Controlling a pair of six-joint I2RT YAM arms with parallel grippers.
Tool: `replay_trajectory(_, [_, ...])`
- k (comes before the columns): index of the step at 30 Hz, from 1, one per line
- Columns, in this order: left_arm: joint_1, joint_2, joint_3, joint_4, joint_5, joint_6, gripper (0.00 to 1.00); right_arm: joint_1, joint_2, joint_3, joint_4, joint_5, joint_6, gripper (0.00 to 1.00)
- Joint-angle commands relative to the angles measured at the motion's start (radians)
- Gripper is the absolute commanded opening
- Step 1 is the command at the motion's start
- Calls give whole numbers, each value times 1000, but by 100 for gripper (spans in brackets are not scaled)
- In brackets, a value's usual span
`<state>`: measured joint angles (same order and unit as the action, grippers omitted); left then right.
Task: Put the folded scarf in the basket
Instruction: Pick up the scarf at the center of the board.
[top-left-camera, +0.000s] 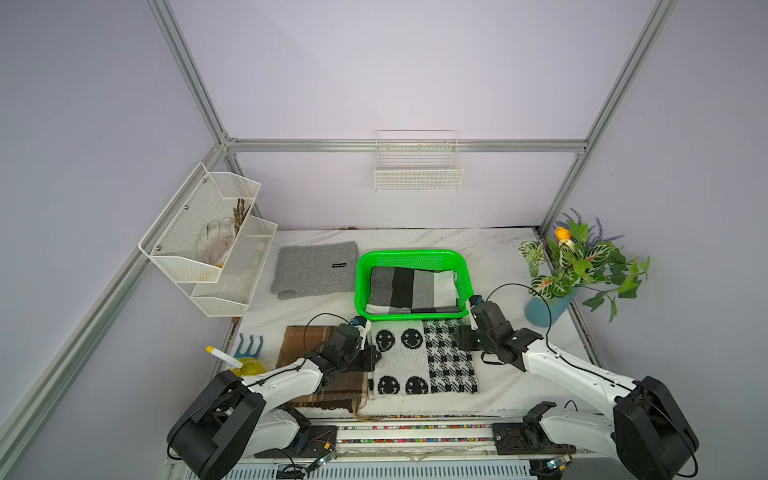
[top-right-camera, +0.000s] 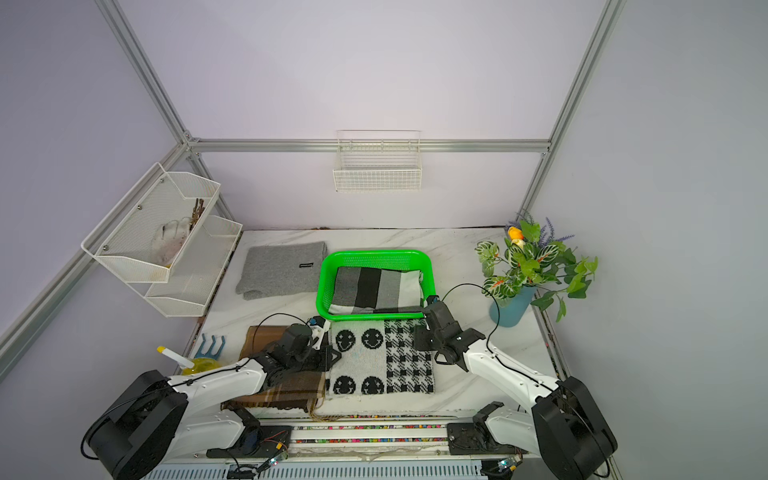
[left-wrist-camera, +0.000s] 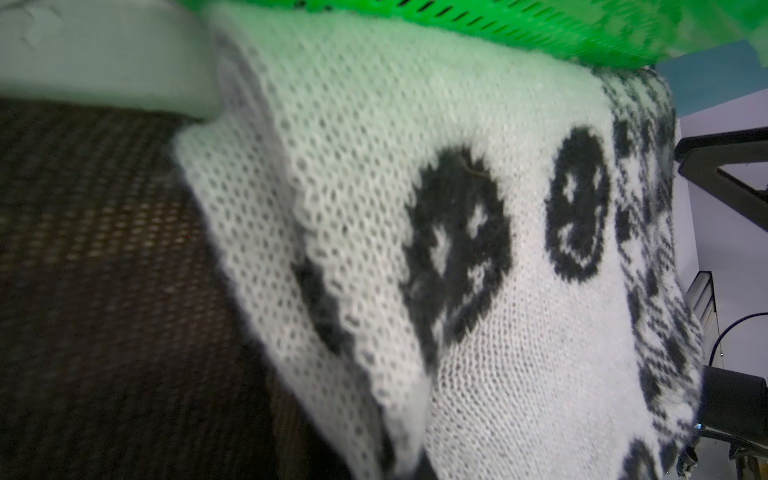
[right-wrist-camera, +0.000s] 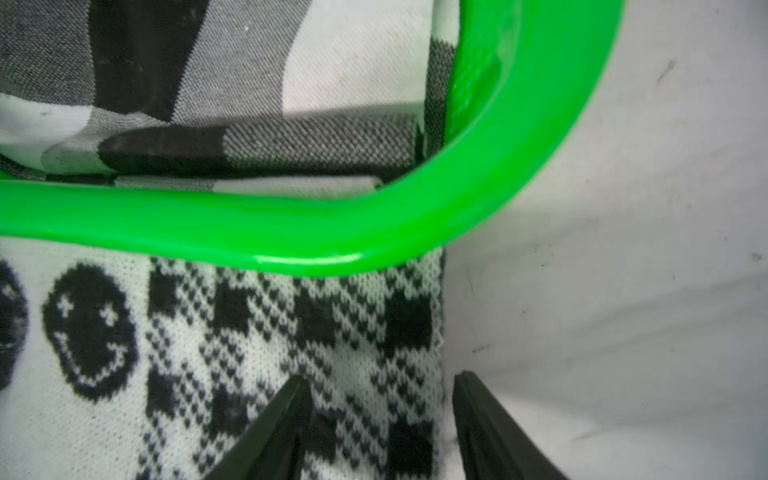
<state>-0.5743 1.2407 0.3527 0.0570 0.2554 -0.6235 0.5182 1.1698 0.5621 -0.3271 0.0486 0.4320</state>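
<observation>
The striped scarf (top-left-camera: 411, 291) lies folded inside the basket (top-left-camera: 409, 252). It fills most of the floor, with its near fold pressed along the front wall, so going by how things lie, the placing itself looks done. The right end effector (right-wrist-camera: 382, 376) sits just outside the basket's near right corner with its fingers apart and nothing between them. One finger hangs over the houndstooth edge of the smiley scarf (right-wrist-camera: 249, 332) and the other over bare table (top-left-camera: 498, 257). That low, empty pose beside the rim fits an arm that no longer needs to carry any cloth. The basket stands mid-table, within reach of both arms. Its front rim overlaps the far edge of the smiley scarf, though I cannot tell whether it actually rests on the knit. The left end effector (top-left-camera: 362, 329) is closed, at the left border of the smiley scarf where that scarf meets the brown plaid scarf (top-left-camera: 332, 390). Its wrist camera is filled with knit and shows no fingers, so I cannot tell whether a fold is pinched. Staying low and to the side keeps this arm out of the basket's opening. The grey scarf (top-left-camera: 316, 270) lies flat just left of the basket, apart from both arms.
</observation>
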Motion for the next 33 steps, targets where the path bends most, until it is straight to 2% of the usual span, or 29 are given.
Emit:
replay_trajectory(1, [17,5,7,-53,-5,59,0,4,-35,-52,-3,1,52,61])
replay_trajectory(5, [17,-4,4,-41,20,58,1,5,-1,-86,32,-51,70,63])
replay_trajectory(16, [18,15,-10,9,72,40,16,5,47,-159,195,-284,82,64])
replay_trajectory(20, [18,52,-7,31,100,39,19,4,37,-166,192,-273,80,64])
replay_trajectory(22, [16,54,-10,37,103,36,19,3,7,-168,163,-200,99,64])
replay_trajectory(28, [16,54,-13,50,115,32,20,3,56,-168,184,-282,83,64])
replay_trajectory(31, [16,50,-16,52,114,28,20,3,98,-172,234,-367,80,64])
replay_trajectory(33, [14,54,-17,54,115,30,21,3,106,-168,238,-372,79,64])
